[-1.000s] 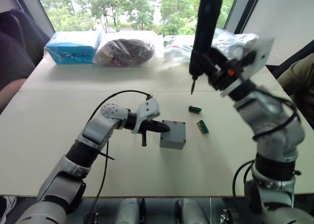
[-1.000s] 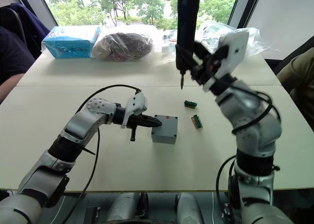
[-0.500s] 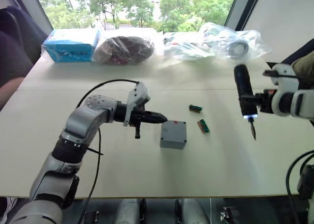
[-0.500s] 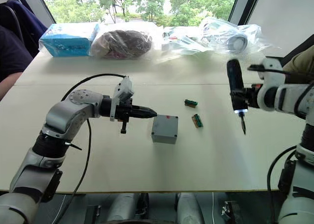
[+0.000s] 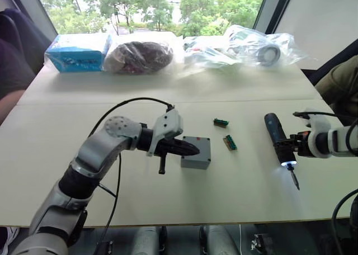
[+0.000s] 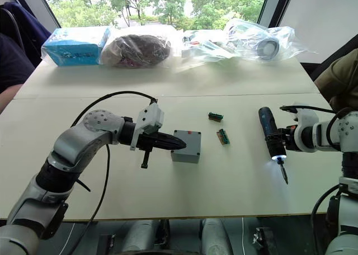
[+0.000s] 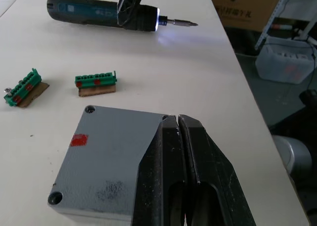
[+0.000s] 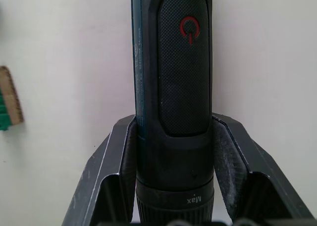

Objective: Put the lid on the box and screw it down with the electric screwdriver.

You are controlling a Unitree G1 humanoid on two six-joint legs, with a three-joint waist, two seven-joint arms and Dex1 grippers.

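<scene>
Right claw (image 8: 171, 156) grips one electric screwdriver (image 6: 271, 133).

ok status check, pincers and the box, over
Left pincer shut, held above lidded box. Right pincer shut on electric screwdriver, light on, off to the side. Two green connectors between.

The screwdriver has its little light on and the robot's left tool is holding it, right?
Not quite. The electric screwdriver does have its tip light on, but the right tool is holding it, as the right wrist view shows. The left tool is shut at the box.
</scene>
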